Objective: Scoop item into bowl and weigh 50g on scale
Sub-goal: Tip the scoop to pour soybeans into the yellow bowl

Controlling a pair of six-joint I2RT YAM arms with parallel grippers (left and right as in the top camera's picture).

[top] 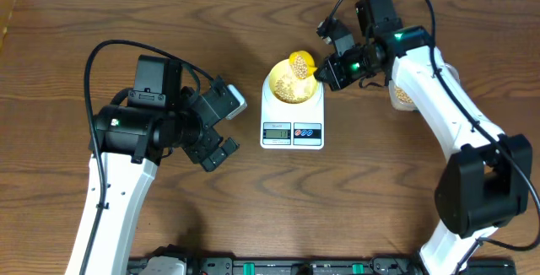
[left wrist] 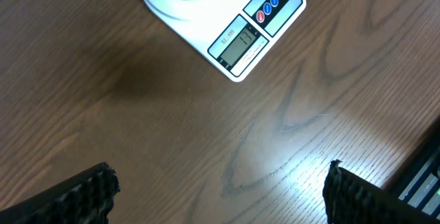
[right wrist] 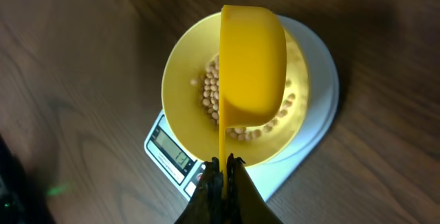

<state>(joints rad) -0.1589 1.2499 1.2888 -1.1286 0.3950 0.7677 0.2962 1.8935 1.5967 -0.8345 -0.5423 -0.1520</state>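
Note:
The white scale (top: 292,127) stands mid-table with the pale yellow bowl (top: 274,85) on its platform. Tan beans (top: 291,91) lie in the bowl. My right gripper (top: 327,71) is shut on the thin handle of a bright yellow scoop (top: 301,62), which is tipped over the bowl's far rim. The right wrist view shows the scoop (right wrist: 251,66) turned over the bowl (right wrist: 182,80), beans (right wrist: 212,93) under it, and the gripper (right wrist: 225,165) pinching the handle. My left gripper (top: 229,127) hangs open left of the scale, its fingers (left wrist: 89,196) wide apart over bare wood.
A clear tub (top: 403,96) holding more beans sits at the right, mostly hidden behind my right arm. The scale's display (left wrist: 240,44) and buttons face the front edge. Dark rails run along the table's near edge (top: 278,266).

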